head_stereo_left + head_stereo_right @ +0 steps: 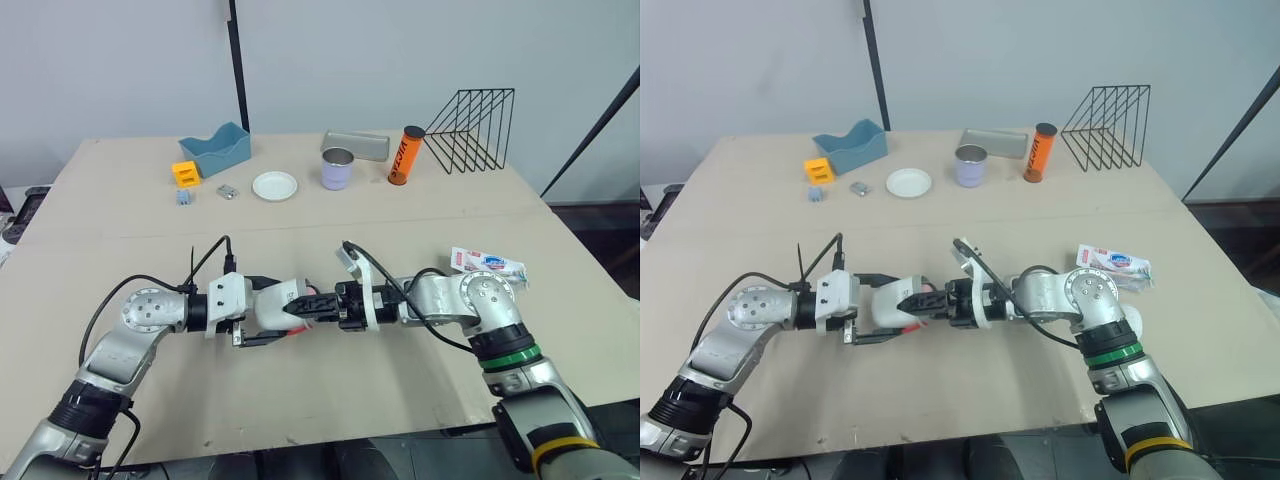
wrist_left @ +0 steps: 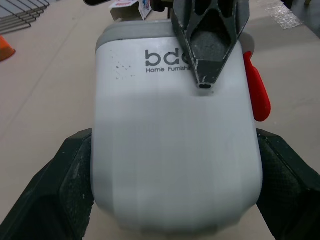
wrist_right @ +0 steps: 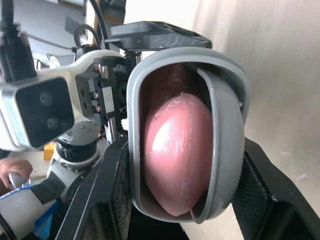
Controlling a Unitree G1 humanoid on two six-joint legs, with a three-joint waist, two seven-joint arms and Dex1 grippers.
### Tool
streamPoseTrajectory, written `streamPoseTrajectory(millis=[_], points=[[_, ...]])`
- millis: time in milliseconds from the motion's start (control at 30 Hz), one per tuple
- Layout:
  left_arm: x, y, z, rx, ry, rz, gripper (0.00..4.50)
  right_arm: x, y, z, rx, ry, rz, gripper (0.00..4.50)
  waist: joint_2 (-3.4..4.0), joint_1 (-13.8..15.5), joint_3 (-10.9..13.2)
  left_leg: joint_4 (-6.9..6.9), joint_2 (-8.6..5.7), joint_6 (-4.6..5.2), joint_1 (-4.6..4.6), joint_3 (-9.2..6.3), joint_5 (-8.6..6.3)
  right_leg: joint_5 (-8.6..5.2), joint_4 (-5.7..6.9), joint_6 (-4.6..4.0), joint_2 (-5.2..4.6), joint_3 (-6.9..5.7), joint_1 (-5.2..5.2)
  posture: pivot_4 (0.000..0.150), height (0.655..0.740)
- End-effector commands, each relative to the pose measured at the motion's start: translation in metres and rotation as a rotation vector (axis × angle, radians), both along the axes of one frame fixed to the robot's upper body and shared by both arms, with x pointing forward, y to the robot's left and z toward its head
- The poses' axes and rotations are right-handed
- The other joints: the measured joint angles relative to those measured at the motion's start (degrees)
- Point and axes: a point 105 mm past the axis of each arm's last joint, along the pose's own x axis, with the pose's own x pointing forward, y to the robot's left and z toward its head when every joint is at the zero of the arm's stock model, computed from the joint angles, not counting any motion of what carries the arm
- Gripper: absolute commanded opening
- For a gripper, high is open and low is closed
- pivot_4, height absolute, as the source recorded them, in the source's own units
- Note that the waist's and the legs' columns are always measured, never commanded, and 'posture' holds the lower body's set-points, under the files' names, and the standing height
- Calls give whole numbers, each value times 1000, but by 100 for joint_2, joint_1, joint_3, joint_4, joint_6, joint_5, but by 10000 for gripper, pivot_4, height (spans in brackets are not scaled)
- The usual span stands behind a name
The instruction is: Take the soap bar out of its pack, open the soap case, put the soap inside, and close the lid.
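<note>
The white soap case (image 2: 170,150) with a grey rim hangs just above the table's middle (image 1: 293,301). My left gripper (image 1: 278,298) is shut on its two sides, a finger (image 2: 65,190) showing at each flank. My right gripper (image 1: 326,301) comes from the opposite side and is shut on the case's other end, one finger (image 2: 210,35) lying across its top. In the right wrist view the grey lid (image 3: 225,130) stands ajar and the pink soap bar (image 3: 177,150) sits inside. The torn soap pack (image 1: 487,264) lies on the table beside my right arm.
Along the table's far side stand a blue bin (image 1: 215,148), an orange block (image 1: 184,173), a white dish (image 1: 275,186), a lilac cup (image 1: 338,168), a grey tray (image 1: 357,143), an orange tube (image 1: 405,154) and a black wire rack (image 1: 472,128).
</note>
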Motion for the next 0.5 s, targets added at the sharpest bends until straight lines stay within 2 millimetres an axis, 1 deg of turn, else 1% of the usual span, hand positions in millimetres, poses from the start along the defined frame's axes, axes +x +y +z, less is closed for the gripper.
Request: streamPoseTrajectory(millis=[33,133,200,300,400,433,500], points=[[7,31,-17,77,65,132,40129,4,-2,25,47,-80,-6,20931,0,1,0,0,1,0,0,-2,0,0,0,0,1,-2,0,1500,7393],[7,30,-15,71,59,133,40129,4,-1,25,47,-78,-3,20931,0,4,0,1,0,5,0,-2,3,0,0,2,-2,-4,0,1500,7393],[7,33,-17,90,70,136,40129,4,-3,23,34,-77,-4,20931,0,3,0,1,-2,6,-1,0,3,2,0,-1,-5,-4,0,1500,7393],[2,41,-25,127,148,147,40129,1,-8,18,-45,-110,3,20931,0,2,0,0,-2,6,-2,0,3,1,0,-2,-5,-4,0,1500,7393],[-3,42,-28,131,214,143,40129,-2,-10,14,-98,-142,21,20931,1,0,1,0,-1,6,-1,0,3,1,0,-2,-4,-4,-1,1500,7393],[-3,42,-29,137,205,142,40129,-2,-10,14,-95,-140,21,20931,1,1,1,-1,-2,5,-1,0,3,1,0,-1,-5,-4,-2,1500,7393],[3,39,-23,114,108,146,40129,-1,-10,17,-59,-119,6,20931,1,2,1,-1,-2,6,-1,-1,3,-1,-1,-3,-7,-6,-2,1500,7393]])
